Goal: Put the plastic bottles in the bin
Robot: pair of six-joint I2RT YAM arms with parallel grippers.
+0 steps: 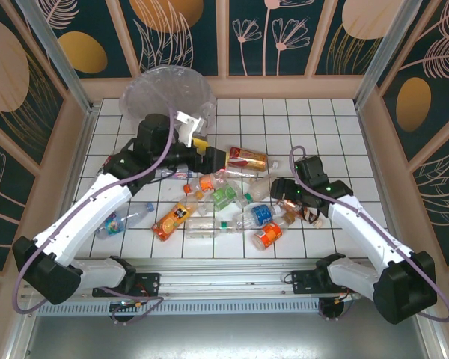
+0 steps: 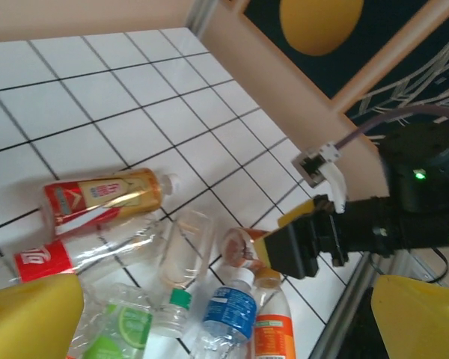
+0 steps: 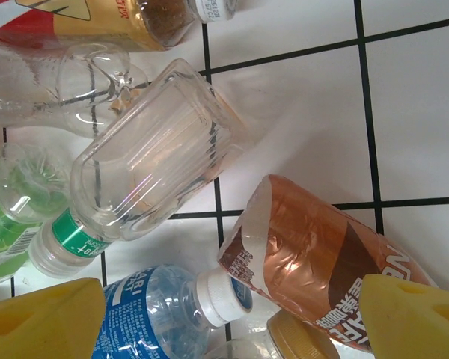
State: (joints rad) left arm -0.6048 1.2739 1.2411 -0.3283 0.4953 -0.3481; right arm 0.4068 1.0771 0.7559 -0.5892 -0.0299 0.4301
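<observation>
Several plastic bottles [image 1: 224, 202] lie heaped mid-table. The bin [image 1: 165, 93], grey with a clear bag, stands at the back left. My left gripper [image 1: 209, 155] hangs open above the heap, close to a red-and-gold bottle [image 1: 247, 158]. Its wrist view [image 2: 224, 329] shows that bottle [image 2: 105, 196], a clear green-capped one [image 2: 181, 254] and a blue-labelled one [image 2: 228, 310] below. My right gripper [image 1: 283, 193] is low over the pile and open [image 3: 228, 321]. A brown-labelled bottle [image 3: 322, 254] lies against its right finger [image 3: 415, 318], and a blue-labelled bottle [image 3: 157, 314] beside its left finger.
An orange-labelled bottle [image 1: 172, 219] and a blue-labelled one [image 1: 112, 223] lie apart toward the front left. Wooden walls [image 1: 374, 127] fence the tiled table. The right arm's black gripper [image 2: 307, 243] shows in the left wrist view, over the brown bottle.
</observation>
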